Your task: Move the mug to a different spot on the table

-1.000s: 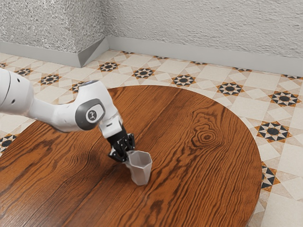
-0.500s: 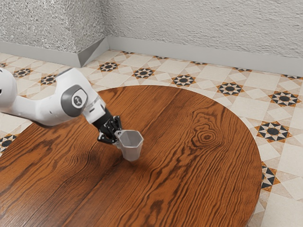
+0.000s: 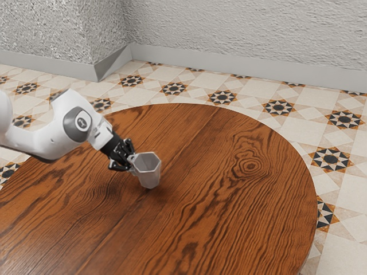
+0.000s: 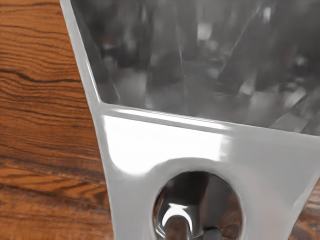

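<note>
Exterior view: we've swept the mug (image 3: 147, 171) toward the exterior view's left across the bench (image 3: 246, 189) with the gripper (image 3: 130, 164) clamped on its handle side, so the move looks well underway. Its mouth faces up and its long axis is near upright, the base close over the wood. Wrist view: the handle loop (image 4: 260, 165) sits right under our hand, with bench grain beside it.

we saw the mug (image 4: 165, 145) as smooth, glossy grey, like polished metal, its faceted inside mirroring dark shapes. the table (image 3: 241, 195) was varnished wood with bold grain and a soft sheen. the arm (image 3: 46, 137) looked like smooth white plastic, the gripper (image 3: 126, 162) matt black. the floor (image 3: 287, 123) was smooth patterned tile, the wall (image 3: 229, 26) rough plaster.
</note>
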You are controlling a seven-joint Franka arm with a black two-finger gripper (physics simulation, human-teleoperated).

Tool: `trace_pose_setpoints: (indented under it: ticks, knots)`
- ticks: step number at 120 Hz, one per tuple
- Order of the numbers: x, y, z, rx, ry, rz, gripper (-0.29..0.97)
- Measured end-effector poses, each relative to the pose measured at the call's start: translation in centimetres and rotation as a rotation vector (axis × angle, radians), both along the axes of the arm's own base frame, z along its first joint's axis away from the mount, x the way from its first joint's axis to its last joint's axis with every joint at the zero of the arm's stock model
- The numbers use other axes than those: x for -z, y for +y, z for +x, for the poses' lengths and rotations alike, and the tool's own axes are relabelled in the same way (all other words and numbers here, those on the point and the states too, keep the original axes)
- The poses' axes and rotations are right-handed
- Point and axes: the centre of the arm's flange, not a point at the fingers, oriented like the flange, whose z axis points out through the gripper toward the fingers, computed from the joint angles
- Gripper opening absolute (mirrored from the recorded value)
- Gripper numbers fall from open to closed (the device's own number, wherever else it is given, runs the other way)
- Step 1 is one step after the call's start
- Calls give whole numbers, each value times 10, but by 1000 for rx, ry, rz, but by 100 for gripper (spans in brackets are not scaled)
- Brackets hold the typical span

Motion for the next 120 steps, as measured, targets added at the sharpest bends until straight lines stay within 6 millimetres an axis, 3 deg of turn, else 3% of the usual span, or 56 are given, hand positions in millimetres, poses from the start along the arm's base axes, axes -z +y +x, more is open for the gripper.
trace_pose_setpoints:
  ticks: [11,38,68,84,120]
  knots:
    - [7,3,0,3,-1,-5,-4]
    - [21,5,-1,15,12,-22,40]
    - [-1,19,-5,10,-5,24,59]
    - [-42,10,-1,28,-60,85,63]
    - [-198,-29,30,71,-273,242,67]
